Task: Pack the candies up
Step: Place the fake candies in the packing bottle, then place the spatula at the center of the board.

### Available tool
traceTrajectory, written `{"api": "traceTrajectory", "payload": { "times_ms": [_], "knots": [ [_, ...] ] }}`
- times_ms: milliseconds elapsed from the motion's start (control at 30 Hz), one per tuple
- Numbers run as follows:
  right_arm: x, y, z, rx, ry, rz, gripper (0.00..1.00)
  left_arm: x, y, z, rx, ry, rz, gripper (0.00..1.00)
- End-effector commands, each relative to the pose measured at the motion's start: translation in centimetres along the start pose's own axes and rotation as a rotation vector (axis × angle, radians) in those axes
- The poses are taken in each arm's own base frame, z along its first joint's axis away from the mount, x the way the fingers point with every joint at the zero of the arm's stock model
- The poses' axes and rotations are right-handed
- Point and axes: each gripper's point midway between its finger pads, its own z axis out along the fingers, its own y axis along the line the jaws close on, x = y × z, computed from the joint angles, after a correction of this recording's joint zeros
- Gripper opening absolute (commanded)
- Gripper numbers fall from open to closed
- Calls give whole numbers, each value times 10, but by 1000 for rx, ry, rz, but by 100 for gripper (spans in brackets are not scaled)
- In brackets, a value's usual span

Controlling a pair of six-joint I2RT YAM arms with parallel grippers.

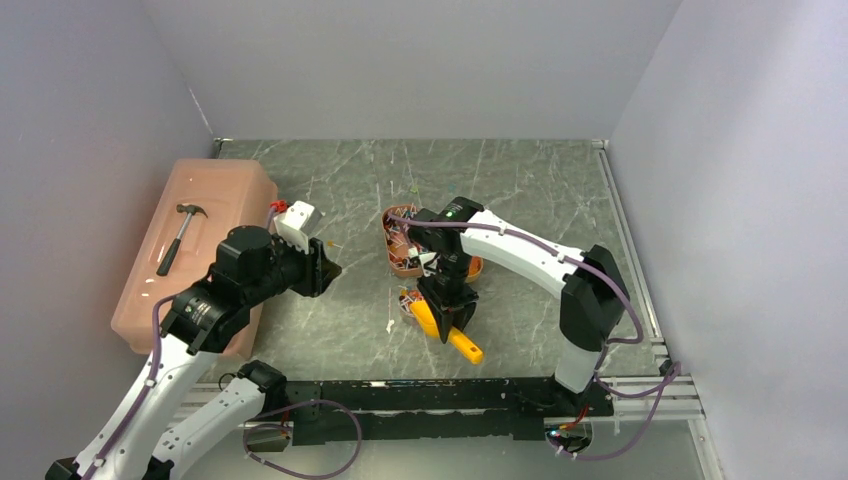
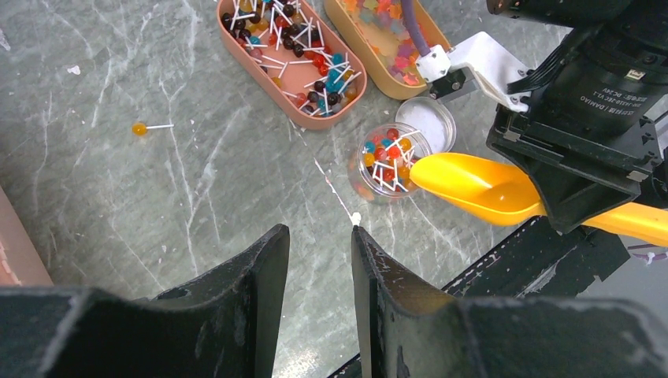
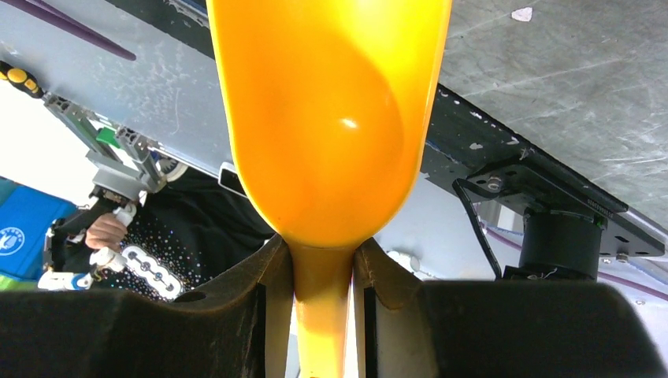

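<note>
Top external shows us two arms over one grey surface (image 1: 540,190). We count one pink bin (image 1: 215,190) at the left and one hammer (image 1: 180,238) on or in it; we cannot tell which. The left tool (image 1: 325,270) hangs just beside the bin, well apart from the right tool (image 1: 448,318), which grips one yellow scoop (image 1: 465,346). Two trays (image 1: 402,270) lie behind it, partly hidden by the right arm.

Left wrist shows us the left tool's two fingers (image 2: 252,276) a narrow gap apart, with nothing between them. Both trays hold candies (image 2: 303,55), too many for us to count: stick candies in one, loose sweets in the other. One clear jar (image 2: 354,175) near the trays holds more stick candies, with the scoop's tip just at its rim. One lid (image 2: 432,120) lies touching the jar. One stray candy (image 2: 140,128) on a stick lies alone, well apart from the trays.

Right wrist shows us the scoop's neck clamped between the right tool's two fingers (image 3: 268,291), its bowl pointing away.
</note>
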Motion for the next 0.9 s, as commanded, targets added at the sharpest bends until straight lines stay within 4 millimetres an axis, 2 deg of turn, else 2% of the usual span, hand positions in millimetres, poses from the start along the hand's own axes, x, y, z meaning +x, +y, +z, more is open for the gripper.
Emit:
{"api": "traceTrajectory", "payload": {
  "times_ms": [0, 267, 433, 867],
  "knots": [
    [14, 2, -17, -23, -40, 26, 0, -4, -3, -2, 16, -17, 4, 41],
    [6, -9, -34, -1, -192, 25, 0, -2, 0, 2, 2, -2, 1, 41],
    [-3, -28, -38, 52, -310, 46, 0, 0, 2, 5, -8, 12, -1, 40],
    [-54, -106, -62, 330, -794, 201, 0, 5, 7, 15, -24, 46, -4, 41]
  ]
}}
